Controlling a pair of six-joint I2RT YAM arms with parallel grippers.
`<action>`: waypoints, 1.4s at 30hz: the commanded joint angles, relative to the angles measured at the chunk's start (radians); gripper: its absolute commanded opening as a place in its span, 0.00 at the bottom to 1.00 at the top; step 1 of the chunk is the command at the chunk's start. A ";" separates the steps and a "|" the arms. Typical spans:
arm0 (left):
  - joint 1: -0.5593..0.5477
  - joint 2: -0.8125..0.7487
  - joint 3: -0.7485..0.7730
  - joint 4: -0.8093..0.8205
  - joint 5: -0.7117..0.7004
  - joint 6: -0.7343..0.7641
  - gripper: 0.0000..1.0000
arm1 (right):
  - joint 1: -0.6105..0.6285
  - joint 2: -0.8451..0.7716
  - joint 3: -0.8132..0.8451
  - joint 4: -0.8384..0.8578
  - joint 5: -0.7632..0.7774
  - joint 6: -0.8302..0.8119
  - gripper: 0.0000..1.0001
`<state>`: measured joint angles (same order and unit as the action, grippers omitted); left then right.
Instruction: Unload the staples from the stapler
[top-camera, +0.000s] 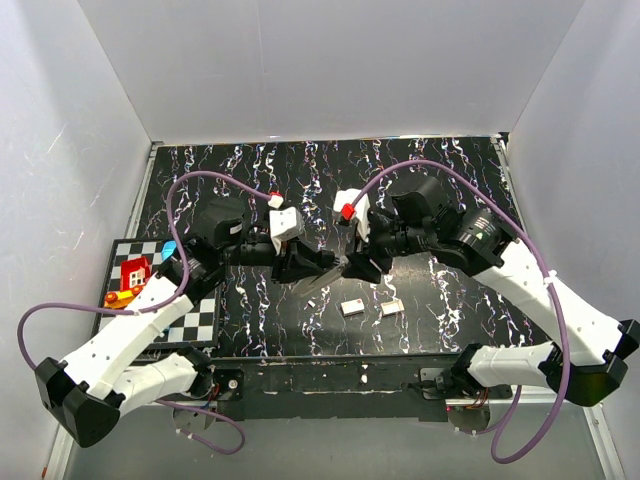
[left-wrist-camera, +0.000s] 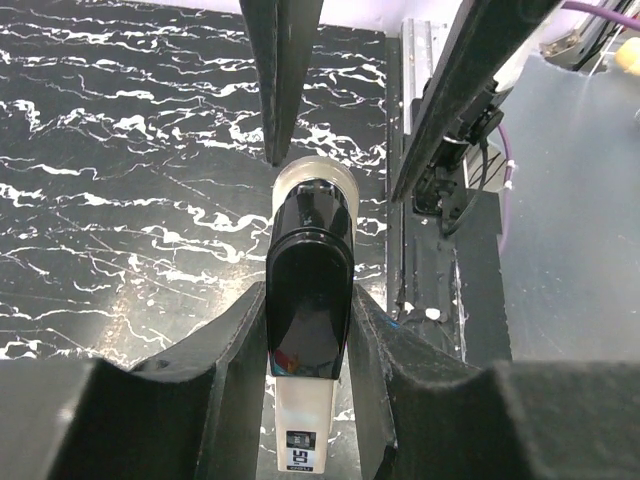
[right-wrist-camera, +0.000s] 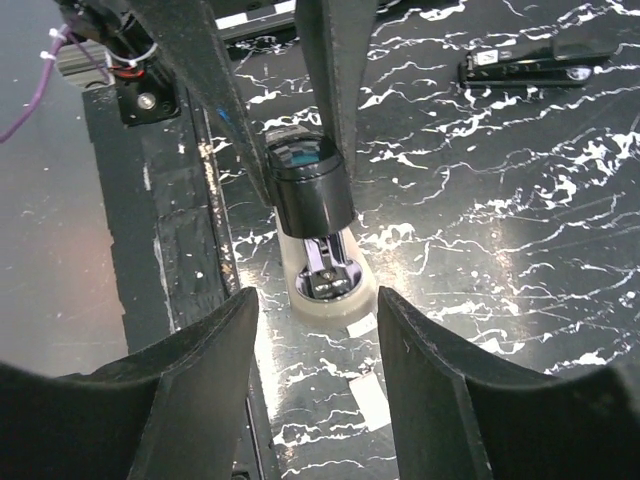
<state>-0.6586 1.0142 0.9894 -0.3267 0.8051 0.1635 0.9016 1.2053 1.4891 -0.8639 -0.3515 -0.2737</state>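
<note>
Left wrist: slim black pale-based stapler (left-wrist-camera: 310, 265) pinched by left gripper (left-wrist-camera: 308, 300); right gripper (right-wrist-camera: 318, 300) spread, flanking its end without contact.

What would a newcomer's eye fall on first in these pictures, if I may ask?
The two arms meet over the middle of the black marbled table: the left gripper clamps the stapler, while the right gripper stands open around its free end. Just nearer the arm bases lie two small pale blocks. A checkered mat with a red toy house sits at the table's left edge.
</note>
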 joint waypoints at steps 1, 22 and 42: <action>-0.004 -0.052 -0.011 0.092 0.051 -0.039 0.00 | 0.028 0.013 0.063 0.005 -0.063 -0.025 0.59; -0.003 -0.083 -0.051 0.184 0.094 -0.102 0.00 | 0.071 0.076 0.077 -0.009 -0.073 -0.055 0.27; 0.005 -0.223 -0.123 0.362 0.002 -0.196 0.00 | 0.077 -0.079 -0.242 0.147 -0.158 0.044 0.01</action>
<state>-0.6582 0.8314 0.8413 -0.1444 0.8497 -0.0105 0.9680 1.1378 1.3060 -0.7506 -0.4637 -0.2783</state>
